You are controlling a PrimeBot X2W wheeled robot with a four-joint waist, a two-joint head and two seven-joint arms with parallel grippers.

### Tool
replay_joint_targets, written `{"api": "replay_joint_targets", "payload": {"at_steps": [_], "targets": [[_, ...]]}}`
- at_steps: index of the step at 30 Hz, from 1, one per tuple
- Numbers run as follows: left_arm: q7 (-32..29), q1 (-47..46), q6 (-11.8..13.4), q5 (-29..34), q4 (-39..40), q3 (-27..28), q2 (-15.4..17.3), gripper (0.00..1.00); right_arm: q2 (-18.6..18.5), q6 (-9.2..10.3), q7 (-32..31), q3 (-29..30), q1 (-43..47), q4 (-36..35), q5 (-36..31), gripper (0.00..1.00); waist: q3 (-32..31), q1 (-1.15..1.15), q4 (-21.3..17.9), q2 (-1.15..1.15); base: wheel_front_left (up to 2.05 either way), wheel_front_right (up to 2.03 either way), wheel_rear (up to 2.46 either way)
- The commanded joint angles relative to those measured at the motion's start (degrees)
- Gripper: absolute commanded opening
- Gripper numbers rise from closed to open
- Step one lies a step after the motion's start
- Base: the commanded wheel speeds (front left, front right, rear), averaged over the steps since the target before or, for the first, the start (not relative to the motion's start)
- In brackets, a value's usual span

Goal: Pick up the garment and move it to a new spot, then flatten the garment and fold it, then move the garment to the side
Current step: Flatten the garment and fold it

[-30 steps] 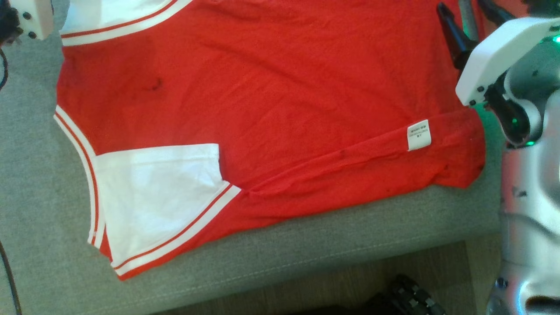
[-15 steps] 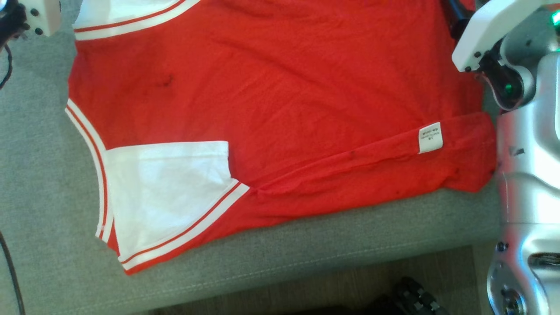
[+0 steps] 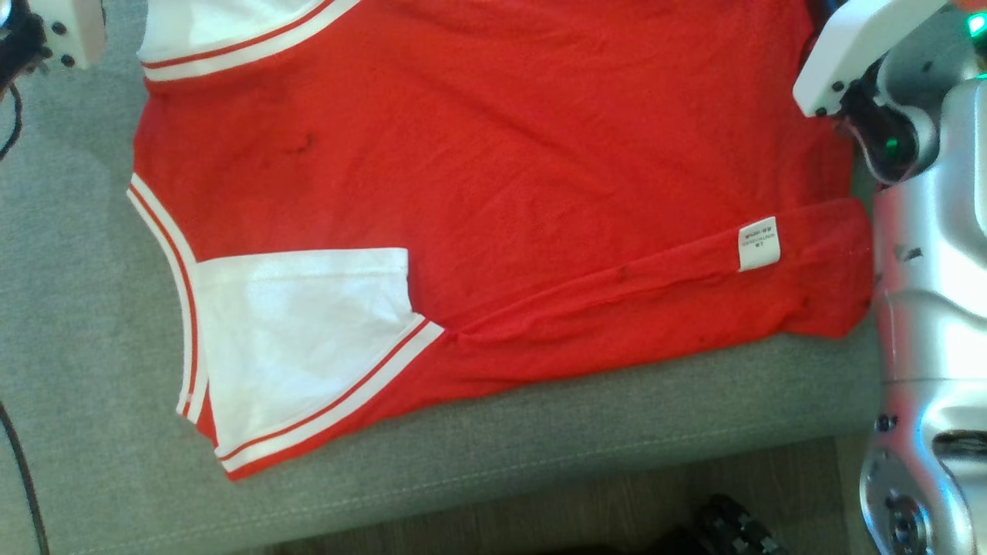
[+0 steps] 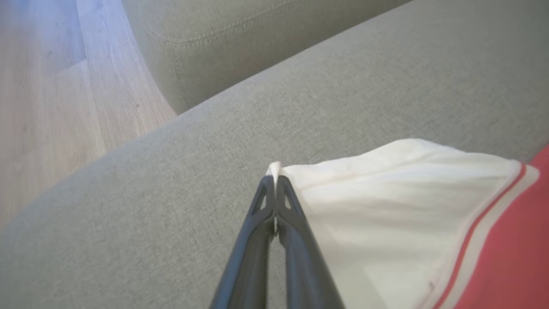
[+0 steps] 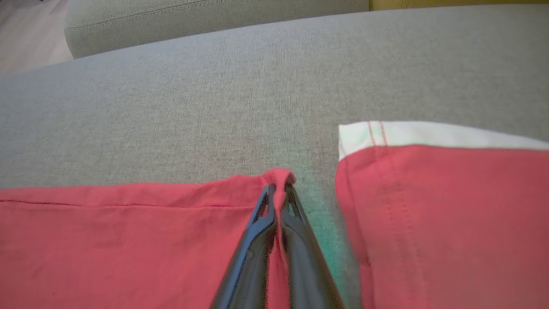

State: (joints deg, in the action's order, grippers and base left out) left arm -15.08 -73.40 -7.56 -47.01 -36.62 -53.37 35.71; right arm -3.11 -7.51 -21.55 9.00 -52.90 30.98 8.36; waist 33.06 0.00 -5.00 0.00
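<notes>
The garment is a red shirt with white, red-striped sleeves, spread flat on a grey sofa seat. A white care label sits on its folded near hem. In the left wrist view my left gripper is shut on the corner of a white sleeve. The right wrist view has my right gripper shut on a pinched fold of the garment's red hem. The head view catches the left wrist housing at top left and the right arm at top right.
Wooden floor runs below the seat's front edge, with a dark object on it. A second red piece with a white band lies right of my right gripper. A sofa arm and floor lie beyond the left gripper.
The right gripper has shut on the red hem. The head camera has shifted, sliding the whole picture a little right and down; the right arm sits higher in view.
</notes>
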Motion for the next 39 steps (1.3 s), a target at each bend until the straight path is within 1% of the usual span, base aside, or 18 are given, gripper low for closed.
{"api": "replay_joint_targets", "payload": {"at_steps": [1, 2, 10, 14, 18, 21, 25, 28, 35, 39], "targets": [[1.8, -4.2, 0.1, 0.5, 0.7, 2.2, 3.0, 0.00, 0.2, 0.02, 0.8, -0.4, -2.6, -2.3, -0.2, 0.00, -0.2, 0.00, 0.2, 0.00, 0.00, 0.00, 0.00], [1.8, -4.2, 0.1, 0.5, 0.7, 2.2, 3.0, 0.00, 0.2, 0.02, 0.8, -0.4, -2.6, -2.3, -0.2, 0.00, -0.2, 0.00, 0.2, 0.00, 0.00, 0.00, 0.00], [11.7, -6.3, 0.2, 2.5, -1.0, 3.2, 2.4, 0.00, 0.2, 0.02, 4.8, 3.3, -4.9, -2.8, 0.7, 0.00, -1.1, 0.00, 1.8, 0.00, 0.00, 0.00, 0.00], [14.6, -5.9, 0.2, 2.6, -1.5, 3.3, 1.7, 0.00, 0.2, 0.02, 4.5, 4.1, -4.6, -2.9, 1.7, 0.00, -1.7, 0.00, 2.8, 0.00, 0.00, 0.00, 0.00], [17.0, -4.0, 0.2, 2.1, 0.8, 3.1, 2.1, 0.00, -0.7, 0.02, 2.9, 3.6, -2.3, -4.9, 4.0, 0.00, -2.6, 0.00, 3.8, 0.00, 0.00, 0.00, 0.00], [18.7, -1.5, 0.7, 2.1, 4.1, 3.0, 3.4, 0.00, -2.3, 0.02, 2.1, 3.2, 0.6, -7.9, 5.4, 0.00, -3.5, 0.00, 4.9, 0.00, 0.00, 0.00, 0.00], [19.9, 3.2, 2.9, 1.9, 10.3, 2.8, 5.8, 0.00, -4.0, 0.02, 0.3, 3.2, 5.5, -12.5, 7.2, 0.00, -4.9, 0.00, 6.2, 0.00, 0.00, 0.00, 0.00], [20.3, 7.6, 5.1, 0.6, 15.9, 3.2, 8.1, 0.00, -4.7, 0.02, -1.4, 3.6, 9.3, -16.2, 8.4, 0.00, -6.0, 0.00, 7.0, 0.00, 0.00, 0.00, 0.00], [20.3, 19.9, 12.1, -2.9, 32.1, 3.5, 14.8, 0.00, -5.6, 0.02, -6.0, 5.1, 18.1, -24.4, 9.5, 0.00, -7.9, 0.00, 8.3, 0.00, 0.00, 0.00, 0.00], [20.0, 26.8, 16.5, -4.7, 40.7, 3.0, 18.5, 0.00, -6.2, 0.02, -8.1, 7.2, 22.8, -28.0, 9.1, 0.00, -8.6, 0.00, 9.0, 0.00, 0.00, 0.00, 0.00]]}}
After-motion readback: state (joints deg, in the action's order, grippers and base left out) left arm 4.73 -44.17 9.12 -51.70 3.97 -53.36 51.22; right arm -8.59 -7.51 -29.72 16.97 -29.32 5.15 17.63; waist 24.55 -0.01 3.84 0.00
